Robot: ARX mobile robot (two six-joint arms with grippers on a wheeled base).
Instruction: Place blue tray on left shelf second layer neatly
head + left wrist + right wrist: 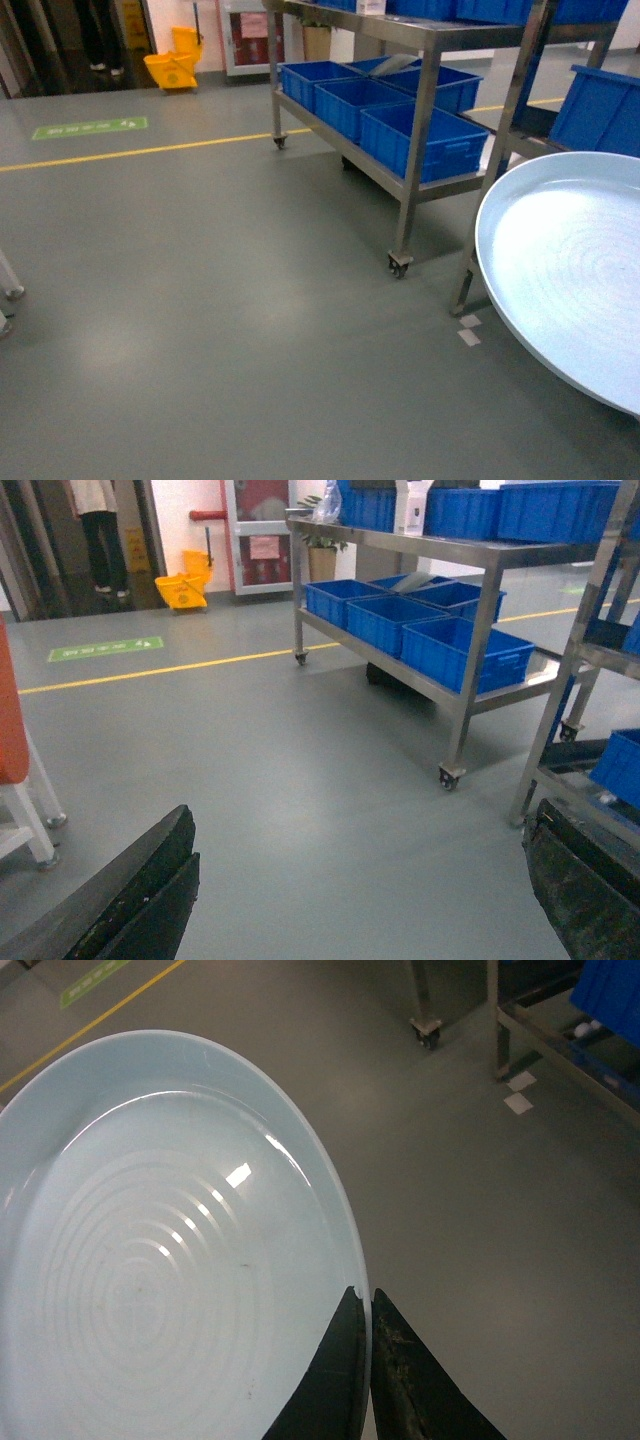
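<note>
The blue tray [570,275] is a pale sky-blue round dish, tilted and held in the air at the right of the head view. It fills the left of the right wrist view [150,1250], where my right gripper [366,1298] is shut on its rim, one finger on each side. My left gripper [360,850] is open, its black fingers [150,890] wide apart over bare floor with nothing between them. A steel shelf [420,190] on castors stands ahead; this shelf is the left one.
Deep dark-blue crates [420,140] fill the steel shelf's lower layer, and more sit on top. A second rack [525,80] with a blue crate stands at the right. A yellow mop bucket [175,68] is far back. A yellow floor line [150,150] crosses the grey floor.
</note>
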